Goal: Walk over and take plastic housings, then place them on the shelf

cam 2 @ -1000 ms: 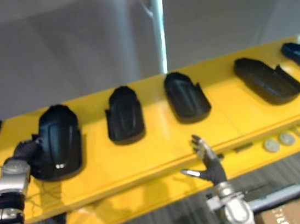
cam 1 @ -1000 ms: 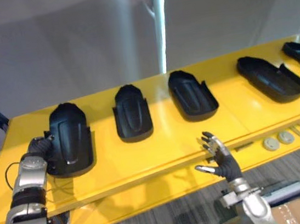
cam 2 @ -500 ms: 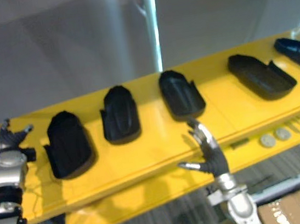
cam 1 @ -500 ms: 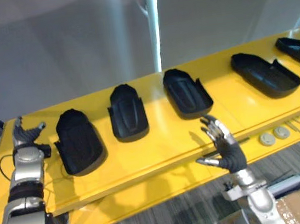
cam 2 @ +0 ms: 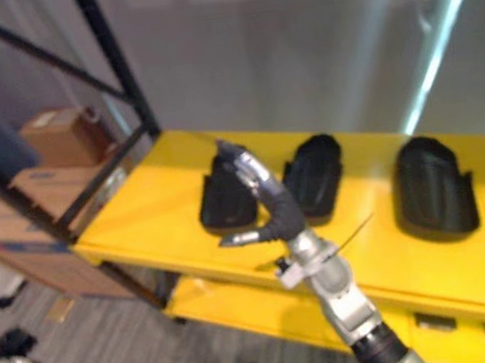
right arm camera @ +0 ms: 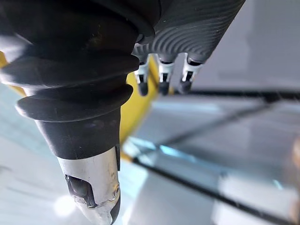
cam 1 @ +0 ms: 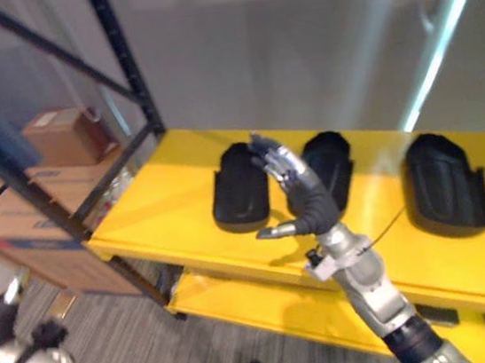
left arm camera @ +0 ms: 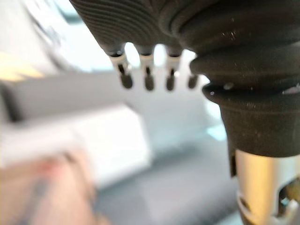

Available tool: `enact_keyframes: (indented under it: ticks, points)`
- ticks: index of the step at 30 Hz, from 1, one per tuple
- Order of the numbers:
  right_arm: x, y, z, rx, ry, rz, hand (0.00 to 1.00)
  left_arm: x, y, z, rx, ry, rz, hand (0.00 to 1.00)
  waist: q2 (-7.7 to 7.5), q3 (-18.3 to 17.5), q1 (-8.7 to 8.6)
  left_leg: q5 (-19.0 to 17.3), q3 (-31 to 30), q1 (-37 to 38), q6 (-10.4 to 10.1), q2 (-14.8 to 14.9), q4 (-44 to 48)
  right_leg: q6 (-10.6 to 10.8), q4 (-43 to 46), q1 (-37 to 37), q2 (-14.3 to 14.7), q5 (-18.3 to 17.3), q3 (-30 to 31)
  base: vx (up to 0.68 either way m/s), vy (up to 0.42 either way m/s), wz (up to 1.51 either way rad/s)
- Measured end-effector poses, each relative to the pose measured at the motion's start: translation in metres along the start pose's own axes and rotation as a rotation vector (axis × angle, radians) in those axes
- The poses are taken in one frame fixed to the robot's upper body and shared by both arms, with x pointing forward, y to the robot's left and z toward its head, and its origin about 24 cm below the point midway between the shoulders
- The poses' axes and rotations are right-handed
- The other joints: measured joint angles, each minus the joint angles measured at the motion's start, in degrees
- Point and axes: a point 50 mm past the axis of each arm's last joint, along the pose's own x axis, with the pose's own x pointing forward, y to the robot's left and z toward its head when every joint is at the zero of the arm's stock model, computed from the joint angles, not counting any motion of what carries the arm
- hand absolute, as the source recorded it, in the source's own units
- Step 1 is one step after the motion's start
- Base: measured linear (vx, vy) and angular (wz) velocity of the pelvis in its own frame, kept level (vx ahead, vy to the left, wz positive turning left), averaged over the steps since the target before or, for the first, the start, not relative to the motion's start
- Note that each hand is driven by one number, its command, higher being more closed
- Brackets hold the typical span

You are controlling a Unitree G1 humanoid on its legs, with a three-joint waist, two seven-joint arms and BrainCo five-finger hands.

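Yellow shelf (cam 1: pixel 160 201) edge lies below the spread right hand (cam 1: pixel 306 202).

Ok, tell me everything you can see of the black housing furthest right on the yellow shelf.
The rightmost housing is a long black plastic shell, rounded at its far end, with small side flanges at its near end. It lies flat on the yellow shelf, lengthwise toward the wall, apart from the middle housing. Only the shelf touches it; the open right hand is raised to its left, clear of it.
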Motion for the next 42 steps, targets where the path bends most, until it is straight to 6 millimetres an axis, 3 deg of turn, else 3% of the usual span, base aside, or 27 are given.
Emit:
enact_keyframes:
  ticks: [2, 3, 6, 9, 12, 22, 29, 42]
  points:
    - [0.000, 0.001, -0.010, 0.004, 0.061, 0.054, 0.00, -0.014, 0.016, -0.030, 0.015, 0.146, 0.024, 0.00, -0.86, -0.4, 0.57, 0.5, -1.0, -0.8, 0.3, -0.4, 0.0, 0.1, -0.2, 0.0, 0.0, 0.0, -1.4, -0.02, -0.009, 0.34]
    - [0.001, 0.001, -0.016, 0.005, 0.100, 0.092, 0.00, -0.027, 0.026, -0.057, 0.068, 0.248, 0.035, 0.00, -1.44, -0.5, 0.83, 0.5, -1.2, -1.0, 0.3, -0.6, 0.0, 0.2, -0.3, 0.0, -0.1, 0.2, -1.7, 0.00, 0.006, 0.17]
    - [-0.003, 0.002, -0.026, 0.040, 0.179, 0.182, 0.00, -0.050, 0.036, -0.093, 0.136, 0.391, 0.020, 0.00, -2.80, -0.9, 0.97, 0.5, -1.3, -1.6, 0.3, -0.9, 0.0, 0.4, -0.6, -0.3, -0.2, 0.2, -2.0, 0.01, 0.007, 0.07]
    - [-0.006, 0.001, -0.037, 0.042, 0.293, 0.343, 0.00, -0.069, 0.040, -0.120, 0.218, 0.496, -0.034, 0.00, -4.63, -0.8, 0.88, 0.6, -1.3, -2.0, 0.2, -0.8, 0.0, 0.4, -0.2, -0.8, -0.2, 0.3, -1.9, 0.01, -0.002, 0.01]
    - [-0.010, -0.002, -0.046, 0.021, 0.372, 0.435, 0.00, -0.090, 0.031, -0.140, 0.263, 0.599, -0.116, 0.00, -5.01, -0.7, 0.68, 0.6, -1.0, -2.0, 0.2, -0.6, 0.0, 0.6, 0.4, -0.9, -0.2, 0.5, -1.6, -0.01, -0.010, -0.03]
    - [0.004, -0.004, -0.041, 0.005, 0.345, 0.514, 0.00, -0.109, 0.016, -0.155, 0.266, 0.674, -0.245, 0.00, -5.55, 1.3, 0.81, 0.5, -1.0, -1.9, 0.3, 0.3, 0.0, -0.2, 0.4, -1.0, 0.6, -0.1, -1.2, -0.04, -0.009, -0.02]
    - [0.001, -0.006, -0.043, 0.003, 0.372, 0.552, 0.00, -0.114, 0.014, -0.158, 0.277, 0.695, -0.273, 0.00, -6.61, 3.0, 0.82, 0.7, -1.0, -2.0, 0.0, 0.3, 0.0, 0.0, 0.6, -1.0, 0.6, 0.0, -1.2, 0.00, -0.001, 0.00]
    - [-0.009, -0.011, -0.057, 0.024, 0.459, 0.552, 0.00, -0.117, -0.001, -0.160, 0.286, 0.692, -0.436, 0.00, -6.43, 3.1, 0.98, 0.8, -0.8, -1.9, -0.1, 0.7, 0.0, -0.5, 2.2, -2.0, 0.4, -0.4, -0.7, -0.03, 0.002, -0.02]
